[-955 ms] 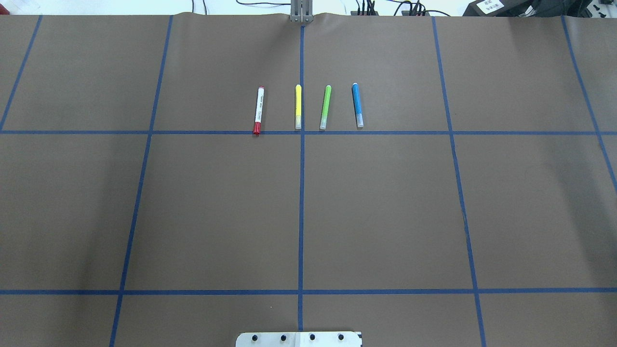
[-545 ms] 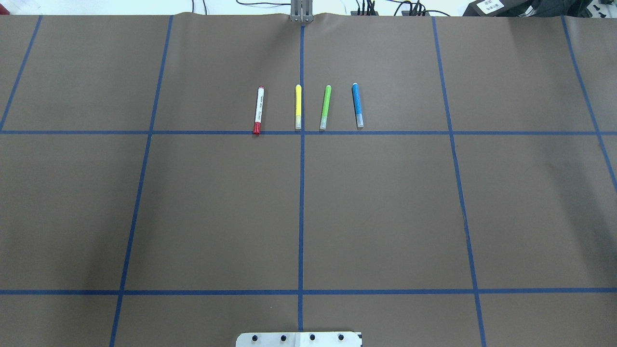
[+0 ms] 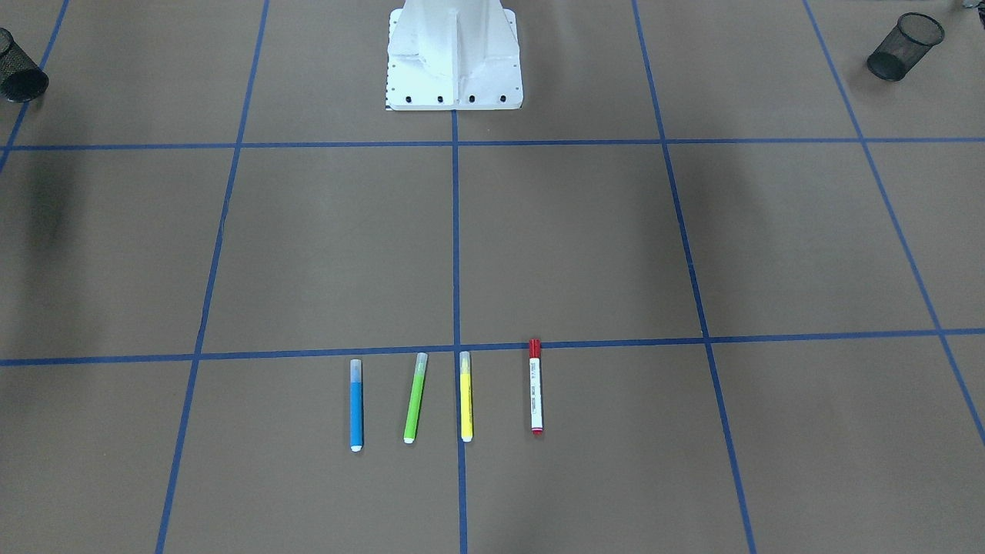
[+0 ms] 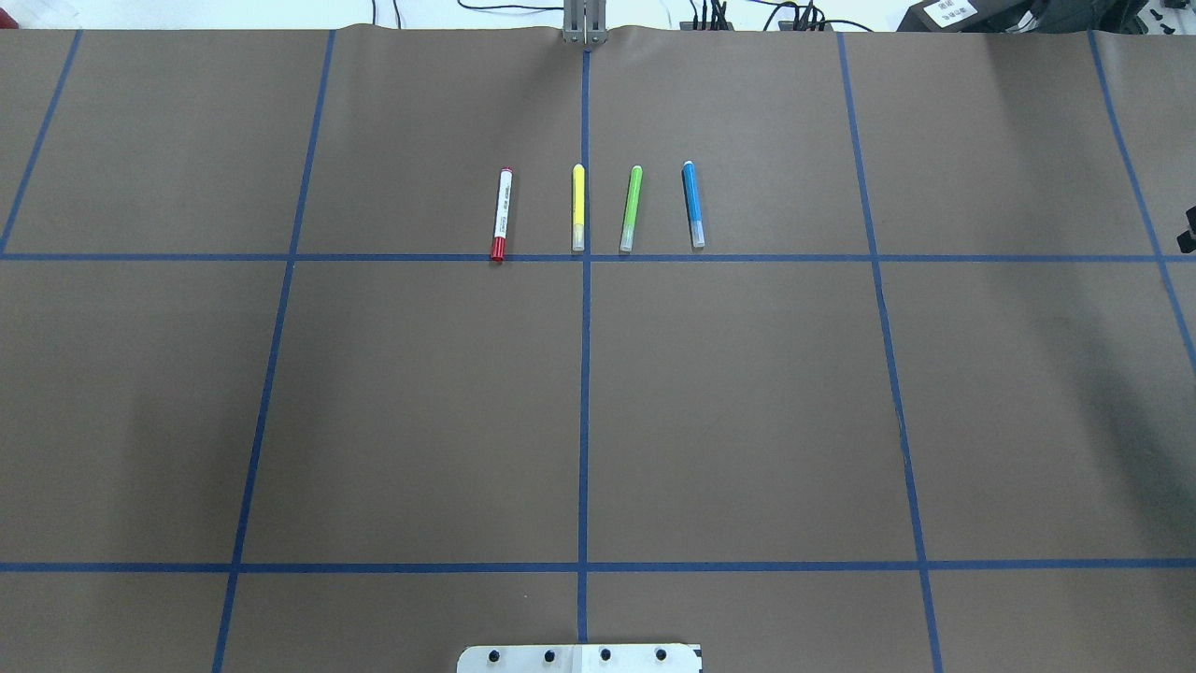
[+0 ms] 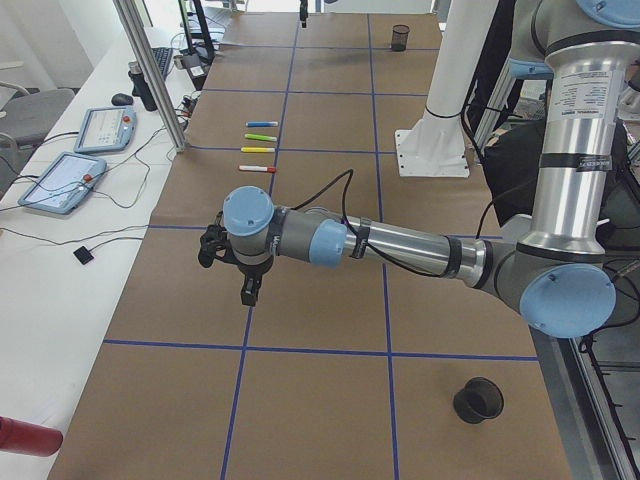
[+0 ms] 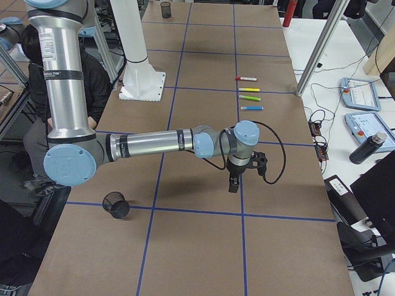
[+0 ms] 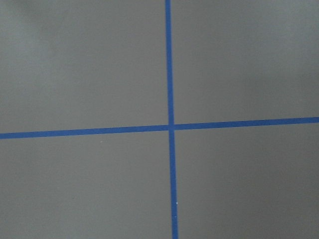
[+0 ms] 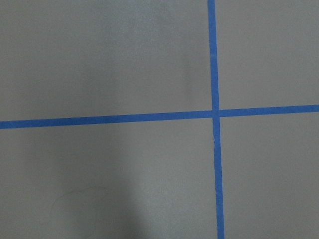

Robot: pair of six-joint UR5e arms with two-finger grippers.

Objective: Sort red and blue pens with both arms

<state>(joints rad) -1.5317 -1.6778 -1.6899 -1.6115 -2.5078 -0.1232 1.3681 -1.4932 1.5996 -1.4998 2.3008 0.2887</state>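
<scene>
Four pens were laid side by side on the brown-covered table [image 4: 420, 402], near the middle of the edge opposite the robot's base [image 3: 454, 69]. None of them touched another. Counted from the table's left end towards its right end, the row was made up of the red marker [image 4: 502, 214], the yellow pen [image 4: 577, 207], the green pen [image 4: 632, 207] and the blue pen [image 4: 692, 204].

All four were pointed roughly across the table, with their caps turned towards the robot. The red marker's cap end was seen touching a line of blue tape [image 4: 420, 257] that ran the length of the table. The clear caps of the other three were stopped just short of that line. The yellow pen was set just beside the tape line [image 4: 585, 374] running across the middle of the table.

The left arm [image 5: 380, 240] was stretched out well above the part of the table towards its left end, and the left gripper [image 5: 247, 296] was pointed down above the paper, well apart from the pens. The right arm [image 6: 154, 143] was stretched likewise towards the right end, with the right gripper [image 6: 233, 185] hung above the paper. Nothing was seen between the fingers of either gripper, and how far either was spread could not be told from the side views. Only tape crossings were shown by the wrist cameras.

A black mesh cup [image 3: 904, 46] was stood near the table's corner on the robot's left, and a second cup [image 3: 19, 73] near the corner on its right.
</scene>
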